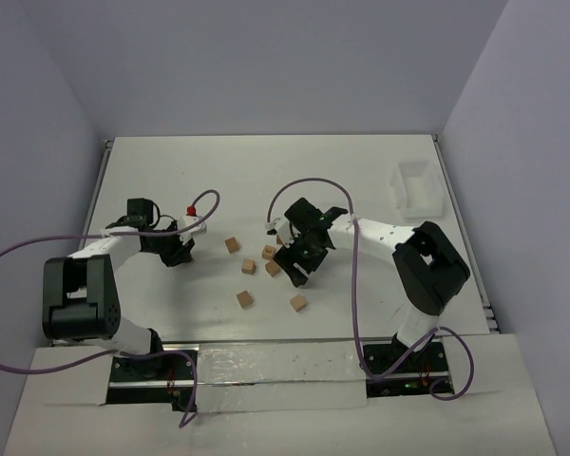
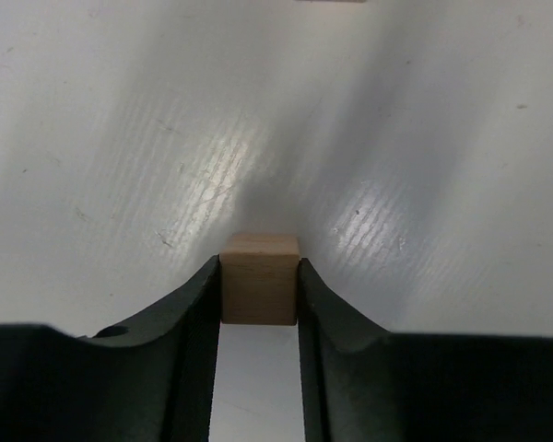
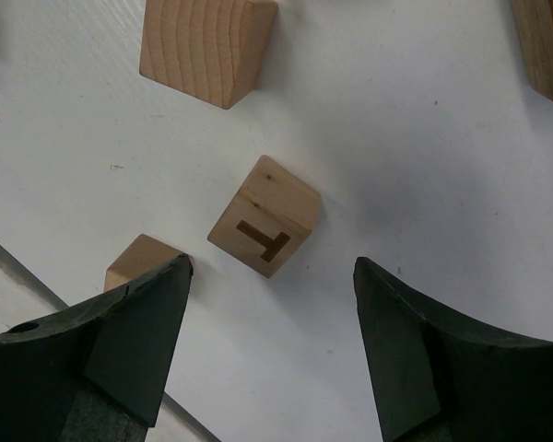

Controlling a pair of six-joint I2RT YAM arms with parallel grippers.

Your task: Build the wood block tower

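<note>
Left gripper point(image 2: 259, 273) is clamped tight on a plain wood block point(image 2: 259, 293), pinched right between its fingertips. The wrist view doesn't show whether that block sits on the table point(image 2: 120, 138) or has cleared it. Across the way, the right gripper point(image 3: 272, 276) hangs with its jaws spread wide, gripping nothing, and a T-marked block point(image 3: 265, 216) lies just ahead of the gap between its fingers. A second block point(image 3: 138, 262) peeks out beside one finger, partly covered. Another point(image 3: 203, 46) lies farther ahead, and one more point(image 3: 546, 46) is cut off at the edge. Progress looks barely begun: seen from above, the wood blocks point(image 1: 244, 299) lie loose and apart, none on top of another, so there is no tower and every layer is left to do. From up there the left gripper hides its block and the right gripper covers some others, so the count is uncertain.
</note>
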